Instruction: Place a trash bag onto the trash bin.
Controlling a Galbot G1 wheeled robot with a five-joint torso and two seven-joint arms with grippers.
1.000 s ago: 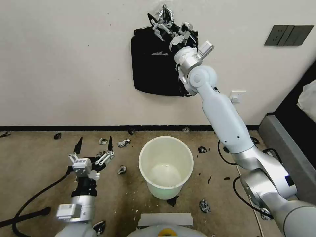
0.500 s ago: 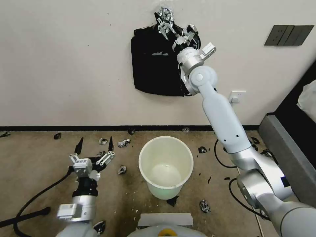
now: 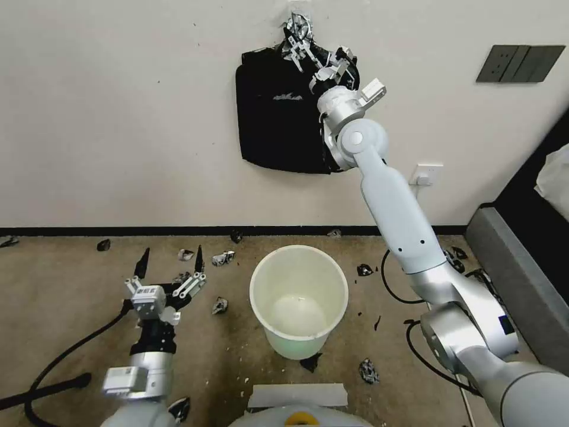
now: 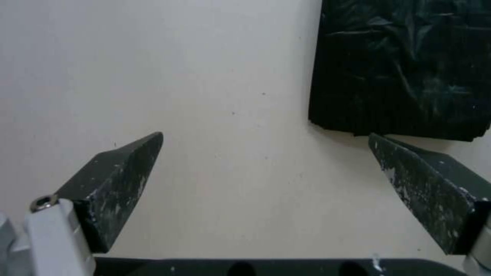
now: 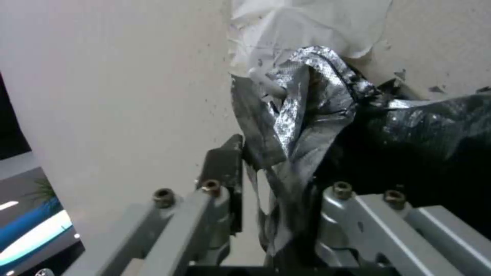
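Observation:
The white trash bin [image 3: 298, 247] stands open and empty on the brown floor in front of me. High on the wall hangs a flat black stack of bags [image 3: 272, 118] [image 4: 404, 65] with a crumpled silvery tip [image 3: 298, 26] [image 5: 307, 88] at its top. My right gripper [image 3: 302, 44] [image 5: 271, 161] is raised to that tip, and its fingers are closing on the silvery film. Wrinkled black film [image 5: 435, 115] spreads beside them. A separate trash bag is out of view. My left gripper [image 3: 172, 256] [image 4: 264, 138] hovers low, left of the bin, open and empty.
Small black plastic scraps [image 3: 220, 305] [image 3: 367, 370] litter the floor around the bin. A black cable [image 3: 59, 356] runs on the left and another [image 3: 394, 284] on the right. A grey ledge [image 3: 515, 267] lines the right side. The wall carries a switch panel [image 3: 518, 62] and an outlet [image 3: 428, 173].
My right gripper has shifted a little to the right onto the silvery tip, and its spread fingers are closing on it. The left arm and the bin have not moved.

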